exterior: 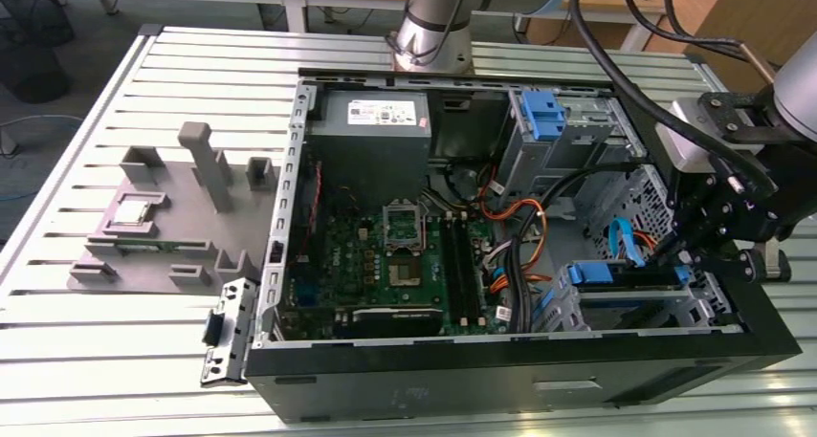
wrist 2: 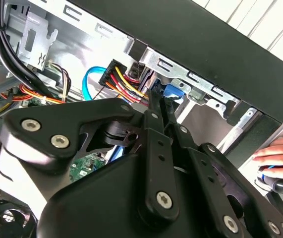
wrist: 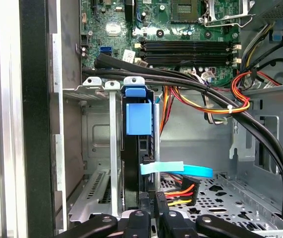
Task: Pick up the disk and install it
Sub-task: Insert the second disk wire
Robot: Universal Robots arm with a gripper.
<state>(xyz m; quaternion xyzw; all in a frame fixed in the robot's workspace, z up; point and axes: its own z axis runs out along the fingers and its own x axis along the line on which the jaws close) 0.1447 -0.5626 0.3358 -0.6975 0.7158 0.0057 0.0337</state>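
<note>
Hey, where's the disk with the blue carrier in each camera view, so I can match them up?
Exterior view: the disk sits in the drive cage, toward the exterior view's right.
First wrist view: the disk stands edge-on in the cage, with its blue tab facing the camera.
Second wrist view: a blue tab beside the power wires is probably the disk.
Shared landmark: the pale blue cable.

my gripper [wrist 2: 153, 106] is matt black metal with bright steel bolts. the disk [wrist: 139, 119] wears smooth blue plastic, seated in a dull grey sheet-metal cage [wrist: 96, 148]. the cables [wrist: 260, 134] look glossy black rubber.
</note>
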